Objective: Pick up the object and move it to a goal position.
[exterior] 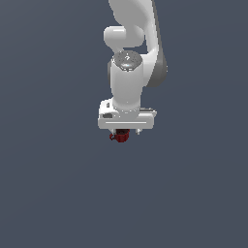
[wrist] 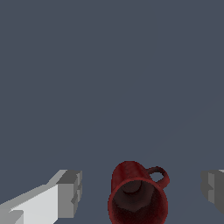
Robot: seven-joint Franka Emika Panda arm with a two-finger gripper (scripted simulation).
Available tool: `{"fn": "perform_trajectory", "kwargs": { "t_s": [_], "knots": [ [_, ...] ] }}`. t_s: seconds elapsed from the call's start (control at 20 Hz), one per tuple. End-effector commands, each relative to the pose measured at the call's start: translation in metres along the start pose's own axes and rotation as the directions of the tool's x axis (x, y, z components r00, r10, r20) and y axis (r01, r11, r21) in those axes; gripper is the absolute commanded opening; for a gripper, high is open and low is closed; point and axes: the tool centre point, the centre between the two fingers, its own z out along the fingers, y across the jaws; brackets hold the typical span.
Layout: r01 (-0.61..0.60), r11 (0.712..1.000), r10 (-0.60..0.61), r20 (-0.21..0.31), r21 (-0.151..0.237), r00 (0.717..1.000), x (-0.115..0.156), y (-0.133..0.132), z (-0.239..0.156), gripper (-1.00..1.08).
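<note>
The mug (wrist: 138, 197) is lying on the grey surface (wrist: 109, 78), dark red, with its dark inside facing the wrist camera and its loop handle (wrist: 158, 175) sticking out to one side. In the wrist view it is sitting between the two fingers (wrist: 65, 194) of the gripper (wrist: 142, 192), and open gaps are showing on both sides, so nothing is touching it. The gripper is standing spread wide, holding nothing. In the exterior view only a small red part of the mug (exterior: 120, 136) is peeking out from beneath the white hand of the arm (exterior: 128, 82), which is hanging over it; whether the fingertips are level with the mug's body or above it cannot be told from either view. No goal marker is showing in either picture, so the target position is unknown here. Judged progress: the hand is above the mug but has yet to line up with it, and whether it must still come down is unclear; the closing of the fingers, the lift and the carry to the goal all remain. The handle, jutting toward one finger, may be catching or twisting the mug as the fingers close.
</note>
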Motion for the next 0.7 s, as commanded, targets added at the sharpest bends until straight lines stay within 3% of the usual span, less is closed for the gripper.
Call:
{"fn": "perform_trajectory", "kwargs": {
  "t_s": [0.0, 0.35, 0.65],
  "knots": [
    [0.0, 1.0, 0.0, 0.0, 0.0, 1.0, 0.0, 0.0, 0.0, 0.28],
    [-0.043, 0.999, 0.043, 0.034, 0.015, 0.998, -0.001, 0.007, 0.008, 0.28],
    [-0.149, 0.988, 0.142, 0.121, 0.048, 0.982, -0.005, 0.023, 0.029, 0.28]
  ]
}}
